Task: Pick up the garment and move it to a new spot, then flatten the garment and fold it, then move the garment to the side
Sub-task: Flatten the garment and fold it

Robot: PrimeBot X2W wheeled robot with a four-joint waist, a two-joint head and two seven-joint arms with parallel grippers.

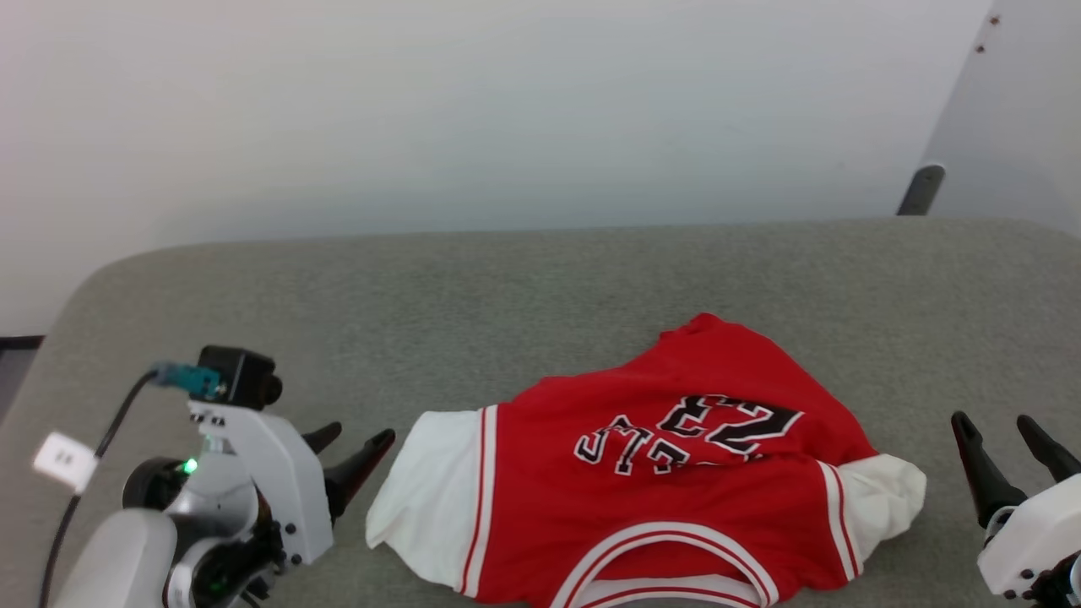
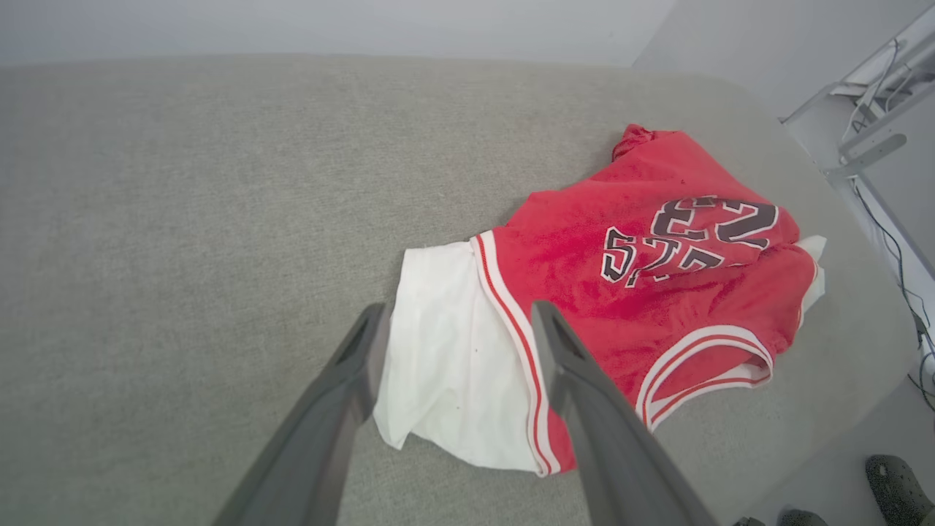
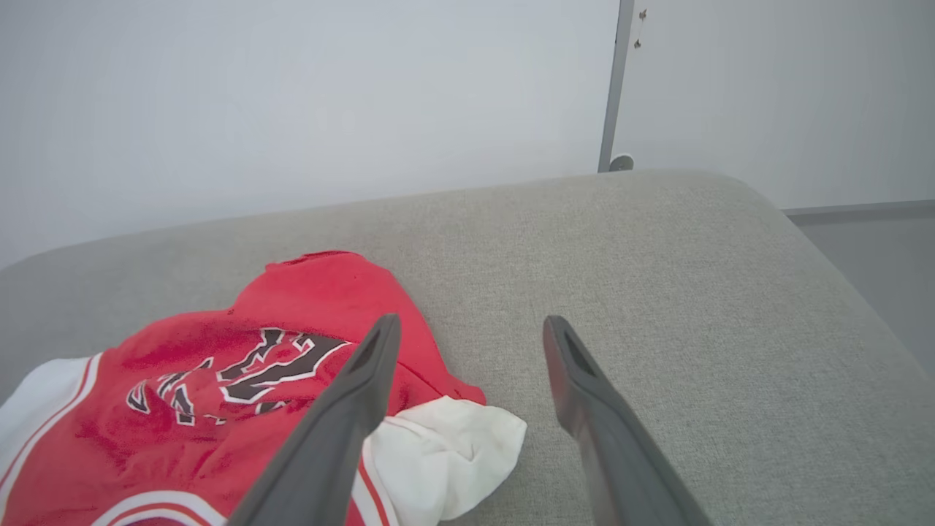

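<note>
- The jersey [image 1: 667,498] lies rumpled on the grey cushion [image 1: 540,287], at its near edge and right of the middle, between the two grippers
- Its lettered face is up; in the head view the black, white-outlined letters and the number 23 read upside down
- The striped neck trim lies at the near edge, and the far part bunches into a peak
- A white panel spreads flat at the jersey's left side; a smaller white fold sticks out at its right
- The left gripper [image 1: 359,436] is released and holds nothing; its tips point at the left white panel, just beside it
- In the left wrist view that panel shows between the two fingers; I cannot tell whether they touch it
- The right gripper [image 1: 993,420] is spread wide and empty, over bare cushion, apart from the right white fold
- A pale wall [image 1: 507,110] stands behind the cushion
</note>
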